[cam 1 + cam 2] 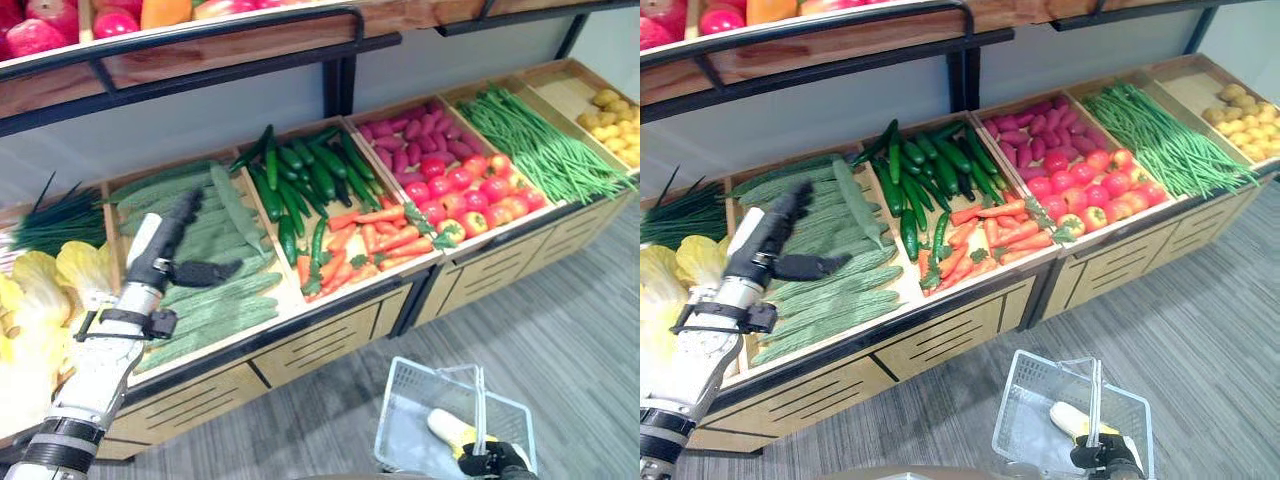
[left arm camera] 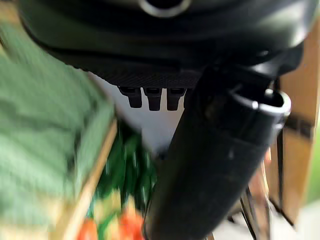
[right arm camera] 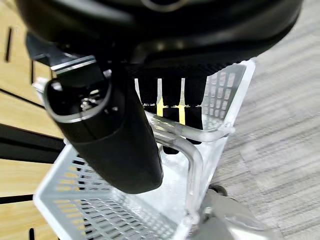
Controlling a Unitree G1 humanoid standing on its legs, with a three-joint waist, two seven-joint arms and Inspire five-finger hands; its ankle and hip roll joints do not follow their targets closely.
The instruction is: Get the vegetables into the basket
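The left robot hand (image 1: 175,235) hovers with fingers straight over the bitter gourds (image 1: 215,300) in their crate; the right robot hand (image 3: 170,107) is clamped on the basket (image 1: 400,420) handle; lower squarely over one gourd, then curl round its middle.

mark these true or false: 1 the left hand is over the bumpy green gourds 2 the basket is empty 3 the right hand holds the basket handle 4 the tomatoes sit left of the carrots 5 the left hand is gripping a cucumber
1. True: the left hand reaches out over the bumpy green gourds.
2. False: the basket already holds a pale, yellowish vegetable.
3. True: the right hand is curled round the basket handle.
4. False: the tomatoes lie to the right of the carrots.
5. False: the left hand's fingers are straight and hold nothing.
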